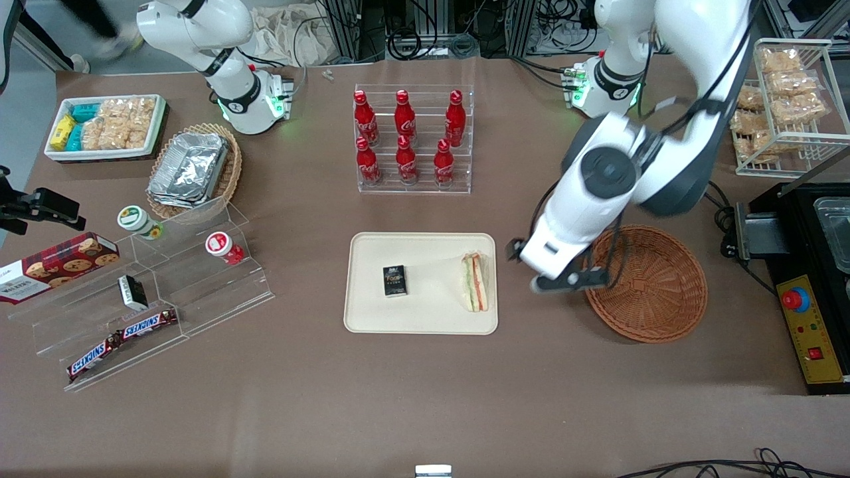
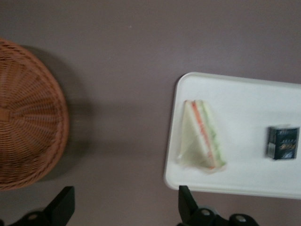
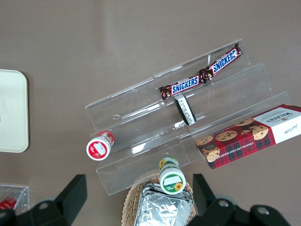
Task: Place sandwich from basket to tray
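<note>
The wrapped sandwich (image 1: 475, 281) lies on the cream tray (image 1: 372, 318) at the tray's end toward the working arm; it also shows in the left wrist view (image 2: 201, 135) on the tray (image 2: 244, 179). The reddish-brown wicker basket (image 1: 657, 292) is empty and sits beside the tray; it shows in the left wrist view too (image 2: 26, 117). My left gripper (image 1: 550, 269) hovers open and empty above the bare table between tray and basket, its fingers (image 2: 186, 200) wide apart.
A small black box (image 1: 395, 280) lies on the tray. A clear rack of red cola bottles (image 1: 412, 139) stands farther from the camera. A black machine (image 1: 807, 292) and a wire rack of snack bags (image 1: 790, 106) stand at the working arm's end. Acrylic steps with snacks (image 1: 146, 299) lie toward the parked arm's end.
</note>
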Motion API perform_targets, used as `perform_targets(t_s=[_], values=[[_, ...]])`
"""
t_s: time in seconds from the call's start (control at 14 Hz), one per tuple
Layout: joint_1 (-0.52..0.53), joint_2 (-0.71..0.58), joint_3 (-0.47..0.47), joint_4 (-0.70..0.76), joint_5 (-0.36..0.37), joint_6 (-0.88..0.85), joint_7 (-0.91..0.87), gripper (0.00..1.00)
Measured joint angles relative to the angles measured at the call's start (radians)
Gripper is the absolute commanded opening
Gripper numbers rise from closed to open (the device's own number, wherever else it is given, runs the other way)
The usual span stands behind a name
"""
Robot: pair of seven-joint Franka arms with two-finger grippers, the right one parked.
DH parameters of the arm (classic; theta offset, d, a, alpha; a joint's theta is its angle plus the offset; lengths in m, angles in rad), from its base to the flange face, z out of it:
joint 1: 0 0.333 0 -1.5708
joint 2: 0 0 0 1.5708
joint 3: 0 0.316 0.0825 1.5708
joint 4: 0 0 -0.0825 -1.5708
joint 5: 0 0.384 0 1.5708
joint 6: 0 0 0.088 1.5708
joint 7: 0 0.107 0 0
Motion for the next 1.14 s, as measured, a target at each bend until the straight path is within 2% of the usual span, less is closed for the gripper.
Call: perform_targets(t_s=[0.21, 0.36, 0.57, 0.71, 1.14], values=[[-0.022, -0.201, 0.173, -0.180, -0.075, -0.031, 0.265, 1.00], [-0.020, -0.249, 0.266, -0.182, -0.085, -0.118, 0.448, 1.00], [-0.018, -0.250, 0.394, -0.098, -0.086, -0.249, 0.690, 1.00], [-0.017, -0.234, 0.427, -0.043, -0.086, -0.279, 0.731, 1.00], [-0.024, -0.105, 0.423, 0.143, -0.079, -0.332, 0.731, 1.00]])
